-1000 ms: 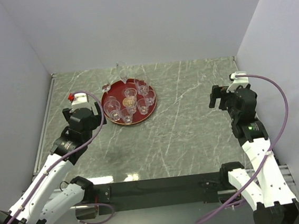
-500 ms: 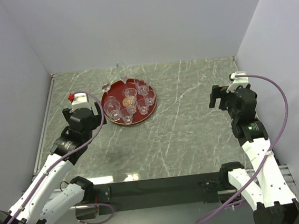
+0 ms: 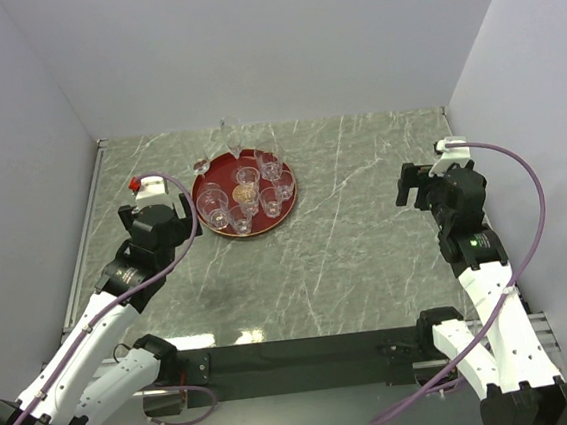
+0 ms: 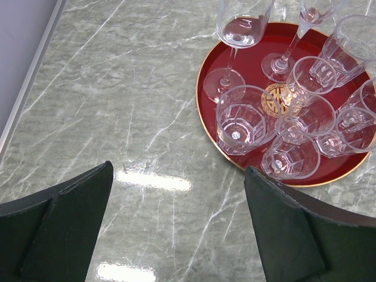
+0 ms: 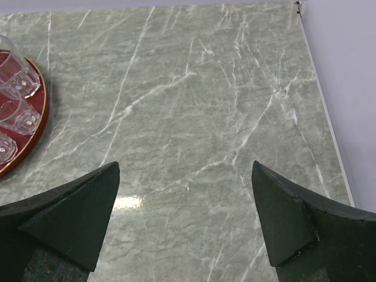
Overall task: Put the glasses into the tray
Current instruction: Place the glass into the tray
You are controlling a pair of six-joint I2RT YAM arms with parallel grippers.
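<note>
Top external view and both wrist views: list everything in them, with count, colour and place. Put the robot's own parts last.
table: one, grey-green marble, under everything.
walls: pale, on three sides of the table.
tray: one, dark red with a gold emblem, on the far left part of the table.
stemmed glasses: two, clear, upright on the far side of the tray, feet inside the rim.
tumblers: at least seven, clear, upright, clustered on the tray; they overlap, so the exact count is unsure.
cables: two, purple, one looping from each wrist.
left gripper: dark fingers, open, empty, over the table beside the tray.
right gripper: dark fingers, open, empty, over the table's right part.
</note>
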